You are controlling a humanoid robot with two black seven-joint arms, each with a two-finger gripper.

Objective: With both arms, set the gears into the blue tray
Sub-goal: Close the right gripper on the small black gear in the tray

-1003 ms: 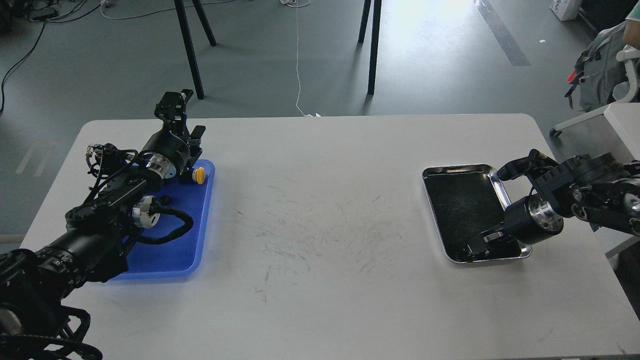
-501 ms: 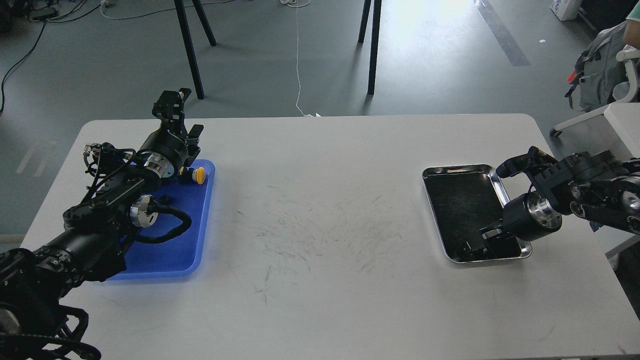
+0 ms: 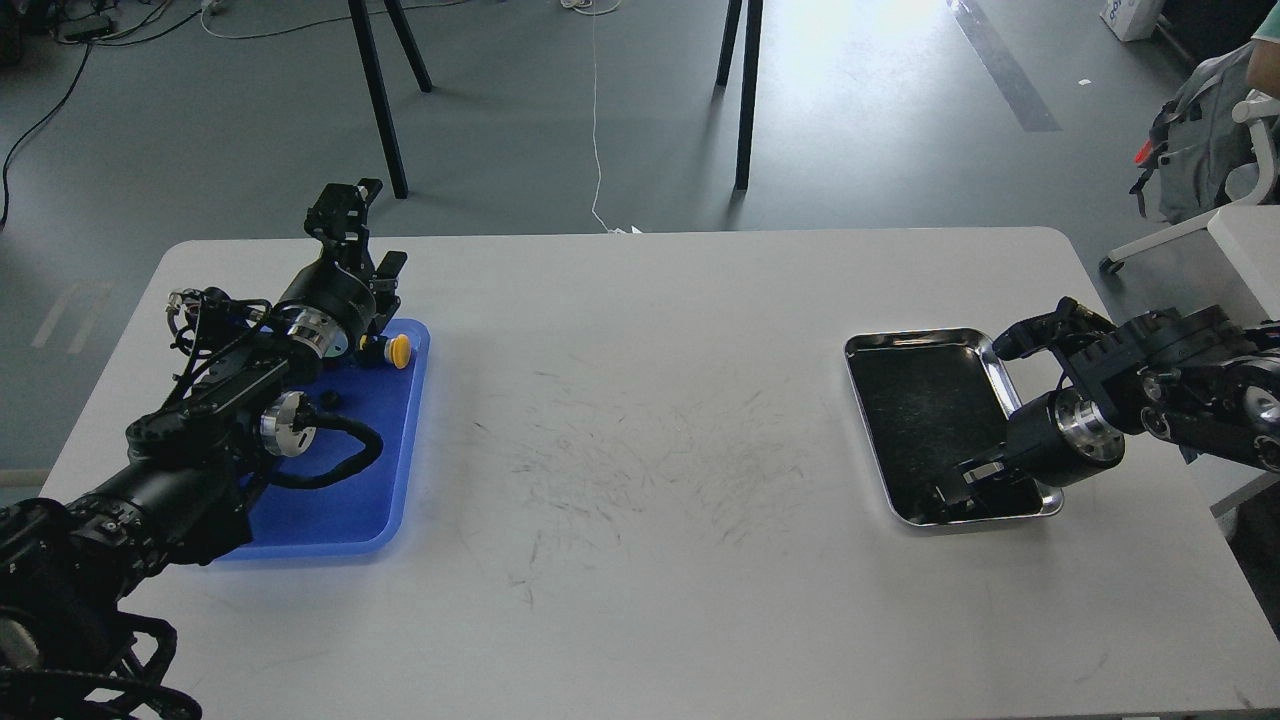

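The blue tray (image 3: pixel 370 470) lies at the table's left, partly under my left arm. On its floor sits a tiny black roundish part (image 3: pixel 328 399), which looks like a gear. My left gripper (image 3: pixel 348 207) is raised beyond the tray's far edge; its dark fingers cannot be told apart. At the right, my right gripper (image 3: pixel 952 492) reaches down into the near end of the steel tray (image 3: pixel 915 342). It is black against the tray's dark floor, so its state is unclear. I cannot make out any gears in the steel tray.
A yellow push-button switch (image 3: pixel 397 349) lies in the blue tray's far right corner. The white table (image 3: pixel 650 420) between the trays is scuffed. Stand legs (image 3: pixel 745 95) rise beyond the far edge, and a chair (image 3: pixel 1215 150) stands at the far right.
My left gripper has barely moved. The right wrist shifted a little over the steel tray's near end and is almost back where it was.
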